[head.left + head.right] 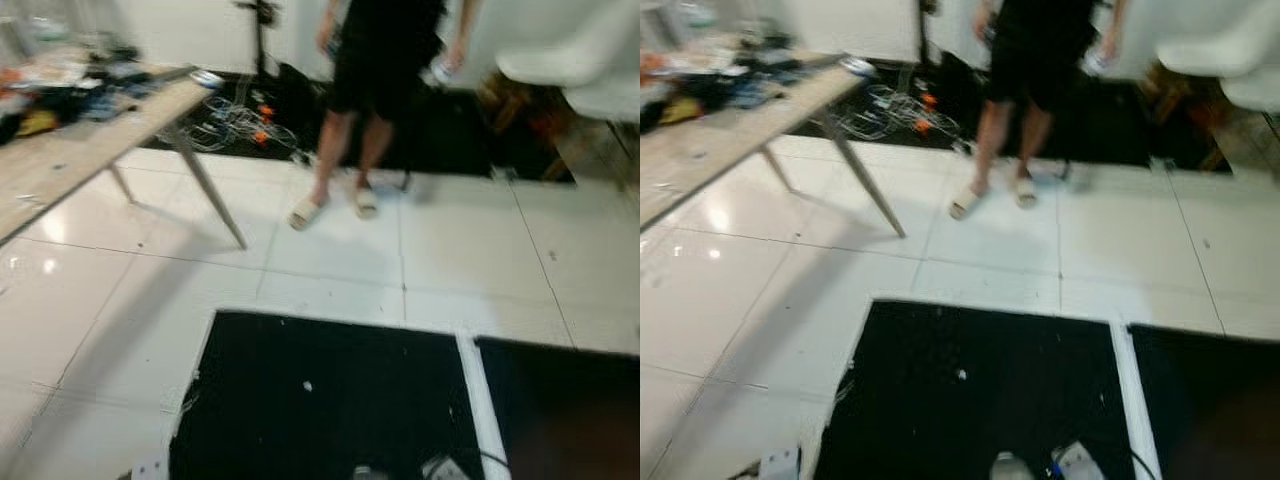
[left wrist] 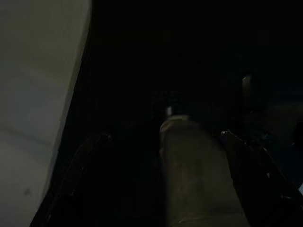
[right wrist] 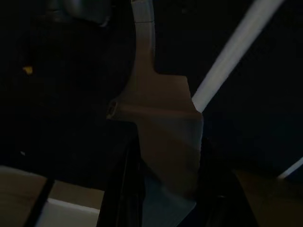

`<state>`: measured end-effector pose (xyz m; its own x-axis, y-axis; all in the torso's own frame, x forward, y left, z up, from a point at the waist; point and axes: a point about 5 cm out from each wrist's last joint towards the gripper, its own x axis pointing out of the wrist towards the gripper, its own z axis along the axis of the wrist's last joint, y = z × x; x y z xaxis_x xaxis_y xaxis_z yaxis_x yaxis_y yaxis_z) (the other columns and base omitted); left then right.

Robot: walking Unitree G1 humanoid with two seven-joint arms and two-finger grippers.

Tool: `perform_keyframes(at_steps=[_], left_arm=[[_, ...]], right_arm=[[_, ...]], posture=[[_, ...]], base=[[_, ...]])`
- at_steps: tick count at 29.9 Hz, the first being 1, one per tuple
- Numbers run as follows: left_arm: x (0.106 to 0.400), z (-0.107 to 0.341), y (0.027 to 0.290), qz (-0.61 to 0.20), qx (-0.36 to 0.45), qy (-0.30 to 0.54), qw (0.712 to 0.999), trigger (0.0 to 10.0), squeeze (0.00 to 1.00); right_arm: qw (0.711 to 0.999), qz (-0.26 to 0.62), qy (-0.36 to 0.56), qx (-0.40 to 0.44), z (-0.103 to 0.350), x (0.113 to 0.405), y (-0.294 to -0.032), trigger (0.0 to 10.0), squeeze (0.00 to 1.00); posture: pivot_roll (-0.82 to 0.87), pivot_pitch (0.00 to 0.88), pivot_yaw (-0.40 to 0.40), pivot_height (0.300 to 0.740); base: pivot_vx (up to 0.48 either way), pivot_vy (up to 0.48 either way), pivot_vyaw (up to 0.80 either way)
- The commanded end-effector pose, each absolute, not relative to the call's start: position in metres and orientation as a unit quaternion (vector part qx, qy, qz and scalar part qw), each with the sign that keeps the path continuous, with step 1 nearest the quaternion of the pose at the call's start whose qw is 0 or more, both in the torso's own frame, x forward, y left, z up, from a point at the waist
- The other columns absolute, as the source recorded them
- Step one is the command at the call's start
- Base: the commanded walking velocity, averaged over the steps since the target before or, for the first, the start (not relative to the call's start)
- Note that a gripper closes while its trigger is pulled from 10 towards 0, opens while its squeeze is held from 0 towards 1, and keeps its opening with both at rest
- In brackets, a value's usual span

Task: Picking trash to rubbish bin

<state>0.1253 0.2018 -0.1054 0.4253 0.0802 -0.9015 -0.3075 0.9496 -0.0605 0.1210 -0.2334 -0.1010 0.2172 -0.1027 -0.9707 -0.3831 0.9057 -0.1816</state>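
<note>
My left pincer (image 2: 163, 156) open around a bottle (image 2: 196, 175), right pincer (image 3: 163, 170) gripping a pale scrap (image 3: 163, 127), person (image 1: 385, 60) standing at 12 o'clock, cluttered table (image 1: 90, 145) at 10 o'clock, black mat (image 1: 320, 400) underfoot.

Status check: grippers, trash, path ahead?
Both arms hang over black mat. White scrap on mat. Person stands ahead, table on left.

Your head views are bright but smeared with motion blur — glare spots shine on the glossy white floor (image 1: 60, 225) beneath the worktop (image 1: 90, 140), whose shadow falls across the tiles — while both wrist views sit very dark, murky and soft.
</note>
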Motion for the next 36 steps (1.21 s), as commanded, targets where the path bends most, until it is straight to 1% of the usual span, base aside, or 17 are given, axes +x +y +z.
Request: perform_keyframes(at_steps=[1,14,23,36], left_arm=[[0.119,-0.107,0.202,0.114,-0.103,0.533,0.832,10.0,0.00],[0.117,-0.108,0.202,0.114,-0.097,0.535,0.831,10.0,0.00],[0.114,-0.109,0.201,0.113,-0.093,0.539,0.830,10.0,0.00],[0.118,-0.108,0.201,0.113,-0.090,0.535,0.832,10.0,0.00]], right_arm=[[0.753,0.091,0.622,-0.194,-0.102,0.118,-0.234,10.0,0.00],[0.752,0.096,0.622,-0.194,-0.102,0.118,-0.233,10.0,0.00],[0.752,0.101,0.623,-0.192,-0.104,0.117,-0.226,10.0,0.00],[0.755,0.101,0.619,-0.192,-0.104,0.119,-0.225,10.0,0.00]], posture=[[-0.07,0.054,0.051,0.740],[-0.07,0.061,0.053,0.740],[-0.07,0.062,0.051,0.740],[-0.07,0.058,0.051,0.740]], base=[[0.000,0.000,-0.78],[0.000,0.000,-0.78],[0.000,0.000,-0.78],[0.000,0.000,-0.78]])
